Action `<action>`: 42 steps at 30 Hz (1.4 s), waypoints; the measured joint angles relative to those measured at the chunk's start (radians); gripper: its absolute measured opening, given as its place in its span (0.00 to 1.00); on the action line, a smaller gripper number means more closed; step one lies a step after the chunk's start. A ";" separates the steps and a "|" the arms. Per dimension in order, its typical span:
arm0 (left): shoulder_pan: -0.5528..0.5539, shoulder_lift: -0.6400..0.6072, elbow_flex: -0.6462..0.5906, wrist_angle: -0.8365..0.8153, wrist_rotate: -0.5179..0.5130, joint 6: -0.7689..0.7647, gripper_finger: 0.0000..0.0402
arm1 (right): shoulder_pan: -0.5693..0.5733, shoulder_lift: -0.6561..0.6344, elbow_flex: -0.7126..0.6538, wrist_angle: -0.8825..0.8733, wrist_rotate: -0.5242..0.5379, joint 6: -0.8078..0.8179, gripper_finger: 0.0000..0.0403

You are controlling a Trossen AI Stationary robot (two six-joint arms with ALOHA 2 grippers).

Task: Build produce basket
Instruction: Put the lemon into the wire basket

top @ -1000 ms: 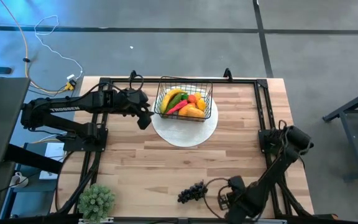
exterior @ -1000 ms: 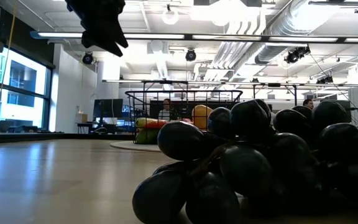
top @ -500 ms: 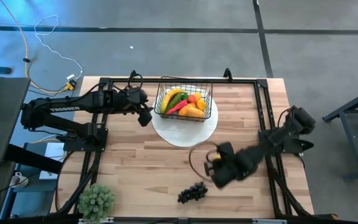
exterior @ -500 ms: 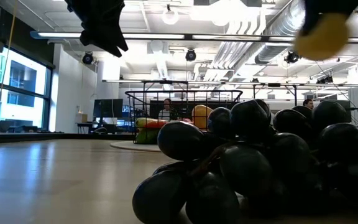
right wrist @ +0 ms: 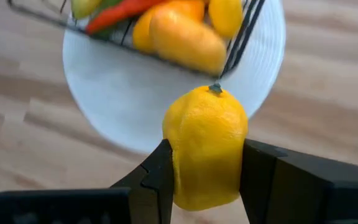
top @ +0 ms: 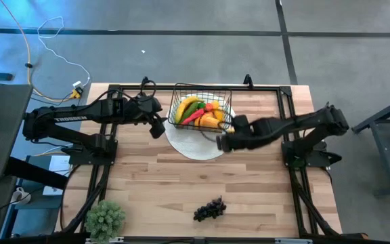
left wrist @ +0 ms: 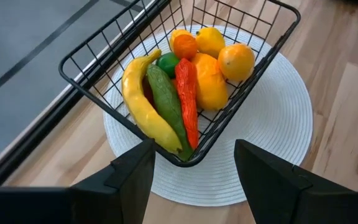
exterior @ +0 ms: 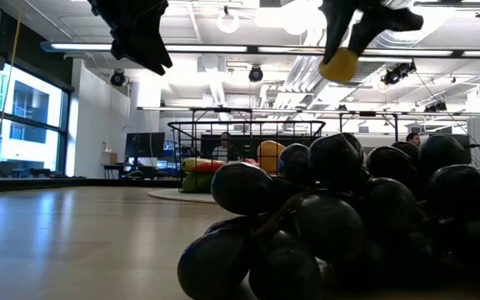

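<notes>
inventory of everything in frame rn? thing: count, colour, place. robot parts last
basket: 1, black wire mesh, on the plate at the table's far middle
plate: 1, white, round, under the basket
banana: 1, yellow, in the basket
cucumber: 1, green, in the basket beside the banana
chili pepper: 1, red, in the basket
round fruits: several, orange and yellow, in the basket; exact count unclear
lemon: 1, yellow, held over the plate's edge
grapes: 1 bunch, dark, on the table near its front edge
potted plant: 1, green, front-left corner
left gripper: open, beside the basket, holding nothing
right gripper: shut on the lemon, just short of the basket
</notes>
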 joint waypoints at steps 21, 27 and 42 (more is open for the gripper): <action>0.062 0.000 0.000 0.006 0.009 0.073 0.59 | -0.474 -0.015 0.000 0.221 -0.054 -0.605 0.26; 0.147 0.000 0.000 0.047 0.101 0.095 0.62 | -0.609 -0.015 0.000 0.280 -0.104 -0.776 0.26; 0.226 0.000 0.000 0.125 0.105 0.102 0.62 | -0.731 0.104 0.000 0.409 -0.368 -1.041 0.25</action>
